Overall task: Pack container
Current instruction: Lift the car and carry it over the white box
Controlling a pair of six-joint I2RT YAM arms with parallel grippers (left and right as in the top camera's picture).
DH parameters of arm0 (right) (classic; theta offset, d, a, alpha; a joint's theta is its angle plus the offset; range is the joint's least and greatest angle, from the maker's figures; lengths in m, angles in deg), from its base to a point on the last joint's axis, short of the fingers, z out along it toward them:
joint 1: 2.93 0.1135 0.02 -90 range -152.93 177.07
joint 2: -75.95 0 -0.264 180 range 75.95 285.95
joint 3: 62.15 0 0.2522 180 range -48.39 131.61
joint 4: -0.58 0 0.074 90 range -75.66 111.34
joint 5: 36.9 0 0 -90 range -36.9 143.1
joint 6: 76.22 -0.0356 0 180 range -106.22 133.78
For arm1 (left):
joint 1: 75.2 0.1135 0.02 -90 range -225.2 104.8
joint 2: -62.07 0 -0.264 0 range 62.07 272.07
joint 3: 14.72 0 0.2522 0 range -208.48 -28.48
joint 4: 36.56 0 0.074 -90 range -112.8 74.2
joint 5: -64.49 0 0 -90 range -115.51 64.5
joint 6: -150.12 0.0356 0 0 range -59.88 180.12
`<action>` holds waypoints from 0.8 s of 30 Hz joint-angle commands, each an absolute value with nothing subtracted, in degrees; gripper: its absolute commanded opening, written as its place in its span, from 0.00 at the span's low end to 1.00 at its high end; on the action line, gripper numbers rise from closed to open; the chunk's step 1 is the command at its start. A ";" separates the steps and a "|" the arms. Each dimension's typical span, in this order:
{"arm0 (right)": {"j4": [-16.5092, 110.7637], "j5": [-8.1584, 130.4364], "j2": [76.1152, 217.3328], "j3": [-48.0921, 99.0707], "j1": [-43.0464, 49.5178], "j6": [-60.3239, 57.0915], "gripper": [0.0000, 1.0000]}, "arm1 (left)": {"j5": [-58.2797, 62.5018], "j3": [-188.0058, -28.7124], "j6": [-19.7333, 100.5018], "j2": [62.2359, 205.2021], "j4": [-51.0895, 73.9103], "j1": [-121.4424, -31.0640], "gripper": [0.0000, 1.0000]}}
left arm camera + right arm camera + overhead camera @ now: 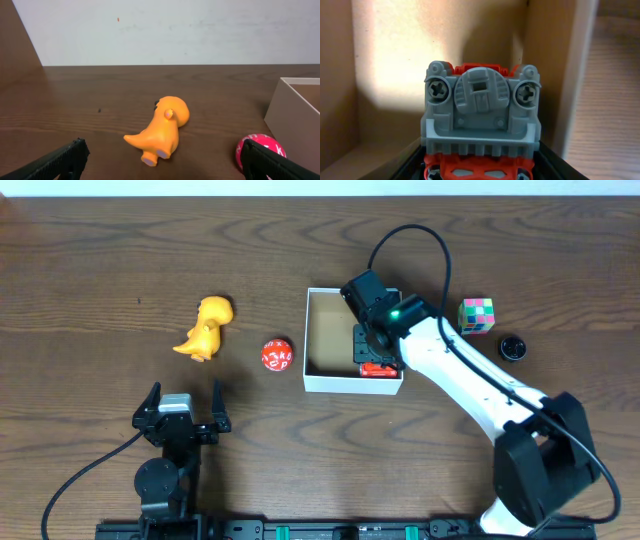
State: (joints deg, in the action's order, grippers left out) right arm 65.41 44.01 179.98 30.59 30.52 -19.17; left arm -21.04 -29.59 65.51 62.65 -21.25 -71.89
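One red-and-grey plastic toy (pixel 481 112) clamped in right hand (pixel 481 152), just under it inside white-walled square cardboard container (pixel 352 384); left hand (pixel 185 396) spread apart, orange plastic dinosaur (pixel 206 327) straight ahead, nearer it than right hand

Likely a robotics lab bench: wood-grain table (pixel 90 250), bare white wall (pixel 200 30).

The square white-walled container (pixel 340 384) is matt brown cardboard inside. The red-and-grey toy (pixel 481 107) looks like hard, moulded plastic
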 commanded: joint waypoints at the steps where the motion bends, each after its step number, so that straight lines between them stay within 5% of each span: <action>1: 64.54 42.57 180.53 31.71 30.57 -18.27 0.27 | -20.36 -28.71 65.49 62.30 -19.18 -72.02 0.98; 24: 65.63 42.77 180.55 31.71 30.31 -18.29 0.27 | -20.36 -28.71 65.49 62.32 -19.18 -72.02 0.98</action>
